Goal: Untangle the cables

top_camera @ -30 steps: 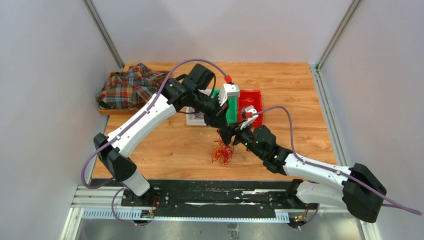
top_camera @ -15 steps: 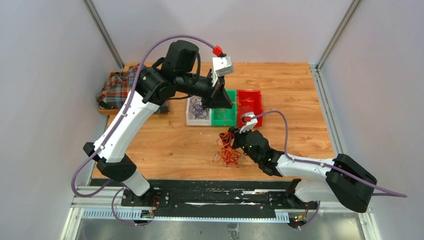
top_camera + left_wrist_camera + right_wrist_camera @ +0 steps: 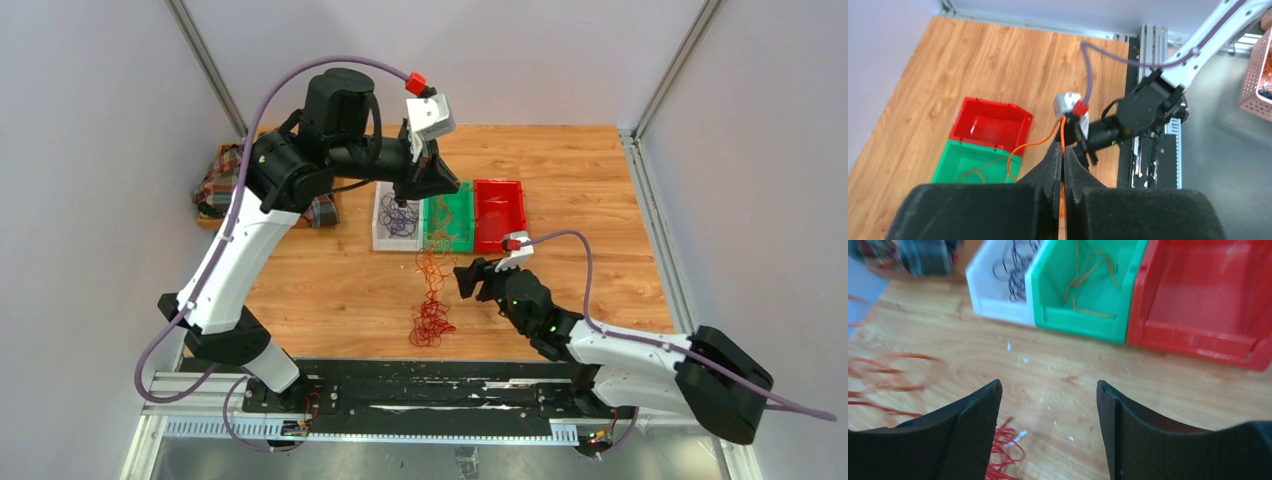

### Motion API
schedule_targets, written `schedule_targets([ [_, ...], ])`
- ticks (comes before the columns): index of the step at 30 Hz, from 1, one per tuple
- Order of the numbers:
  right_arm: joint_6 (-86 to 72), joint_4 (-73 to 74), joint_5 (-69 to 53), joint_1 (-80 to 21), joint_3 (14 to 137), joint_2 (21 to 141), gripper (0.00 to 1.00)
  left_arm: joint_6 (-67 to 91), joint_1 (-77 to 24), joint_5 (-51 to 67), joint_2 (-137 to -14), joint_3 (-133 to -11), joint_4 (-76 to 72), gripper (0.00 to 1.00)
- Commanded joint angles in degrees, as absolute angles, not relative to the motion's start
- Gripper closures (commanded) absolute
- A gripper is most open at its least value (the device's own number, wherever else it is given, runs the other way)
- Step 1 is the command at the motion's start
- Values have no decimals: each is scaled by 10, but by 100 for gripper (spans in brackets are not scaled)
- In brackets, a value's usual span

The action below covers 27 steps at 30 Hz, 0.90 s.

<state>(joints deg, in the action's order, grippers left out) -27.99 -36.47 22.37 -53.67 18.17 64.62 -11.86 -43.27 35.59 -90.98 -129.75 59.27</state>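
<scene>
The left fingers (image 3: 1050,167) were clenched on one orange cable (image 3: 1062,132), held high above the green bin (image 3: 455,235); from there the strand was seen hanging down to the tangled clump of red and orange cables (image 3: 432,324), which lay on the wooden tabletop (image 3: 330,285) near its front edge. The right fingers (image 3: 975,422) were spread apart with nothing gripped, low over the tabletop just beside the clump and turned toward the row of bins. Dark purple wires were held in the white bin (image 3: 377,225), orange ones in the green bin, with the red bin (image 3: 500,215) set next to it. A plaid cloth (image 3: 212,188) lay at the far left
</scene>
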Motion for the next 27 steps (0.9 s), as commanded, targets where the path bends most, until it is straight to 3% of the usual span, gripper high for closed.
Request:
schedule_targets([
  [1,-217,-355,273,-540,200,559,29,-135,-435,331,-902,-1254,593,100],
  [7,-133,-294,174,-532,258,451,27,-152,-435,284,-918,-1259,593,100],
  [13,-119,-276,73,-532,307,417,30,-141,-435,277,-928,-1254,593,100],
  [27,-121,-307,-42,-529,440,539,34,-114,-439,298,-915,-1215,593,100],
])
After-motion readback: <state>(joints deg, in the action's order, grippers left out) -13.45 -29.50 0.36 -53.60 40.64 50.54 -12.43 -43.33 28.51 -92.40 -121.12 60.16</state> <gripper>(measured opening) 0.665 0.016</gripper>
